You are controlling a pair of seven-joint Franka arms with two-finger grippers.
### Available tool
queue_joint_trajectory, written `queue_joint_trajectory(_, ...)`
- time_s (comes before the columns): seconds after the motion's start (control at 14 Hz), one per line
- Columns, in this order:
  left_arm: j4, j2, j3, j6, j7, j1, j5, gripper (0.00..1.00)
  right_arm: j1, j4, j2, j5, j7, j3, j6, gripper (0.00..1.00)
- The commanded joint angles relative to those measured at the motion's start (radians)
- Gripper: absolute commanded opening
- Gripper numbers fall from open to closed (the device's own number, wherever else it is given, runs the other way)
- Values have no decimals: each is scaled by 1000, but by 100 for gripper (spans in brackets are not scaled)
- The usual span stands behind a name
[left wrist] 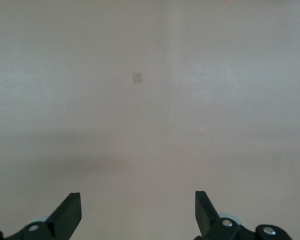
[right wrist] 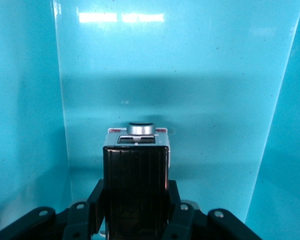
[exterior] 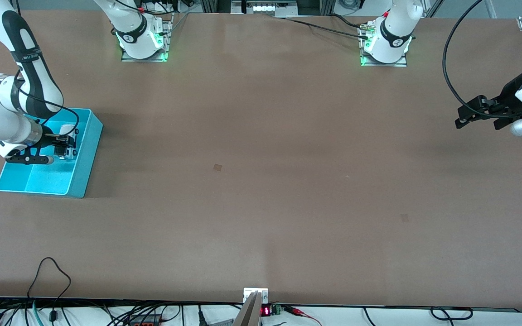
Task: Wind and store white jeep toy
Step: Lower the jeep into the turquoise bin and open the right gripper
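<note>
1 white jeep toy (right wrist: 135, 172) was all the task had to offer, and it sat clamped between the jaws of the right gripper (exterior: 65, 147), down inside the turquoise bin (exterior: 73, 181). The right wrist view showed the toy's black roof section facing the lens with walls of the bin rising around it; whether its wheels touched the bin floor could not be told.

The main risk, as I judged it, was the release. If the jaws let go while the toy hung above the floor, it could drop, bounce or tip onto its side. If the spring was wound, the wheels could spin on landing and drive the toy into a wall, though the bin should contain it. A retreat begun before the jaws had fully parted could drag the toy up and over the rim. The fingers also sat near the bin's walls, so a sideways lift could nudge the bin along the counter (exterior: 261, 181).

Counted: 1 toy, 1 bin with 1 compartment visible, 2 arms. The left gripper (exterior: 478, 111) waited over the counter's end on the left arm's side, jaws spread and holding nothing, with only bare counter under it in the left wrist view.
</note>
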Motion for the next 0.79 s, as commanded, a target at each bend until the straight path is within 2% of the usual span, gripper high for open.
queue_joint_trajectory(0.0,-19,-23,-7,-6,2,6,6,100,-3,-4,4,-26,23,3,15,2)
queue_joint_trajectory(0.07,-19,-23,-7,-6,2,6,6,100,-4,-6,4,-26,22,3,21,4)
queue_joint_trajectory(0.14,-19,-23,-7,-6,2,6,6,100,-6,-4,7,-26,22,3,21,12)
queue_joint_trajectory(0.21,-19,-23,-7,-6,2,6,6,100,-9,-6,12,-26,17,3,31,28)
queue_joint_trajectory(0.43,-19,-23,-7,-6,2,5,6,100,-18,-6,19,-26,4,3,55,49)
queue_joint_trajectory(0.57,-17,-23,-7,-6,2,4,6,100,-26,-6,24,-28,2,3,55,72)
queue_joint_trajectory(0.71,-17,-24,-7,-4,2,3,6,100,-26,-6,25,-28,2,3,57,85)
